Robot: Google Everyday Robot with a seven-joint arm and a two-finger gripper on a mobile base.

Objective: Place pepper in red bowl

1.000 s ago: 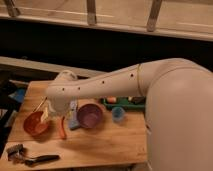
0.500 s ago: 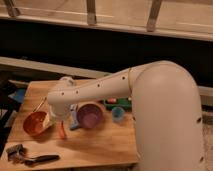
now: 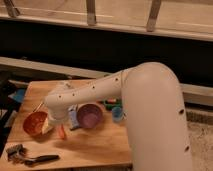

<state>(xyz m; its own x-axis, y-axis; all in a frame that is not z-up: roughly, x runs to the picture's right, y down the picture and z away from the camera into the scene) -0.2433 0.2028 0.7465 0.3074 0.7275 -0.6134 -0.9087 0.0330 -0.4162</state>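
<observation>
The pepper [image 3: 62,132] is a slim orange-red piece lying flat on the wooden table [image 3: 100,145], between the red bowl [image 3: 34,123] and the purple bowl [image 3: 90,116]. The red bowl is at the table's left side with a pale object at its right rim. My gripper [image 3: 56,122] hangs from the white arm's wrist just above the pepper's far end, beside the red bowl's right edge. The wrist hides most of the gripper, and whether it touches the pepper does not show.
A small blue cup [image 3: 117,114] stands right of the purple bowl. Green and orange items [image 3: 111,102] lie behind it under the arm. A black-handled brush [image 3: 29,158] lies at the front left corner. A blue object [image 3: 19,95] is off the left edge.
The wrist has come down and a little left, closer to the red bowl's right rim. The pepper stays in about the same spot between the bowls.
</observation>
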